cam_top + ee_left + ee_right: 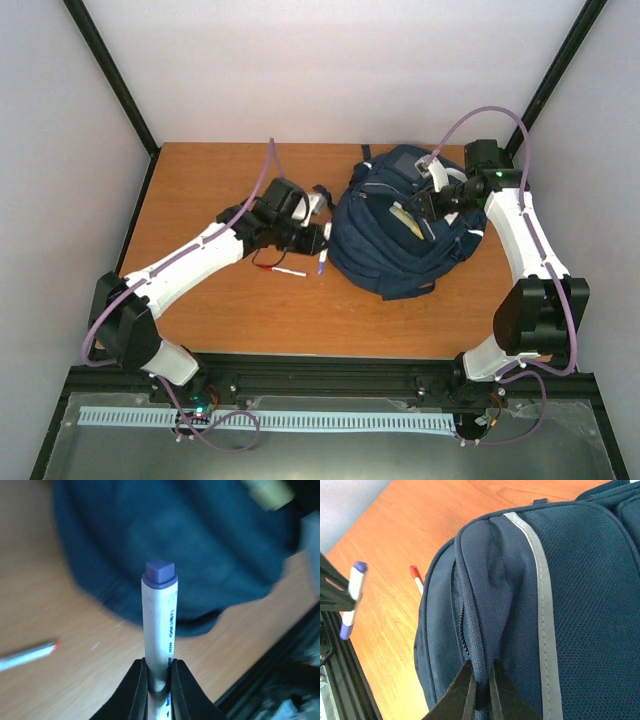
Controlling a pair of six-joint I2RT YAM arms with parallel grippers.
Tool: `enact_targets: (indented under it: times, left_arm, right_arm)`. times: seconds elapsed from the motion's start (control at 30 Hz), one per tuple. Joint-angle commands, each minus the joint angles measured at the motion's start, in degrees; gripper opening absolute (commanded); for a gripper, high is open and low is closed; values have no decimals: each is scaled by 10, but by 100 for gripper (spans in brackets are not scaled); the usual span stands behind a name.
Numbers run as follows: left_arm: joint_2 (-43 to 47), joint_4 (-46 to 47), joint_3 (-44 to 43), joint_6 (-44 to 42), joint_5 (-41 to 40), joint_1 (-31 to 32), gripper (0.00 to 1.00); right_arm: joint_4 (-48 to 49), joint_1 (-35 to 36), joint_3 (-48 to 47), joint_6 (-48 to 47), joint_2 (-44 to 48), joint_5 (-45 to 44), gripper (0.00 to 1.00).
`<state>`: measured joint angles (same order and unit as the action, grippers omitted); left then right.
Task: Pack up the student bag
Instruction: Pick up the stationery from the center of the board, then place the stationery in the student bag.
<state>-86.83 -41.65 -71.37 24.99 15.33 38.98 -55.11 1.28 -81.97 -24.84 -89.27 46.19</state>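
The student bag (395,245), navy with grey stripes, lies on the table's right half; its top opening gapes and shows something yellowish (405,220) inside. My left gripper (159,672) is shut on a white pen with a purple cap (160,620), held just left of the bag (190,545). The top view shows that pen (323,258) poking out of the left gripper (320,240). My right gripper (481,680) is shut on a fold of the bag's fabric (485,630) beside the zip, at the opening's right side (428,205).
A red-capped white pen (282,270) lies on the wooden table (210,190) below the left gripper; it also shows in the wrist views (30,654) (416,579). Black frame rails (330,365) run along the near table edge.
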Motion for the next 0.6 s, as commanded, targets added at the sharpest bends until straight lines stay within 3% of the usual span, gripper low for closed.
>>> enact_targets:
  times: [0.0, 0.17, 0.33, 0.57]
  left_arm:
    - [2, 191, -35, 101, 118, 0, 1]
    - [-43, 237, -99, 189, 81, 13, 1]
    - [-97, 274, -137, 263, 98, 21, 1]
    - [-150, 287, -187, 311, 90, 43, 1]
  right_arm:
    - [-24, 4, -64, 45, 14, 33, 3]
    - [-26, 4, -101, 67, -1, 59, 3]
    - [-30, 5, -152, 92, -33, 87, 3]
    - [18, 5, -154, 143, -42, 112, 3]
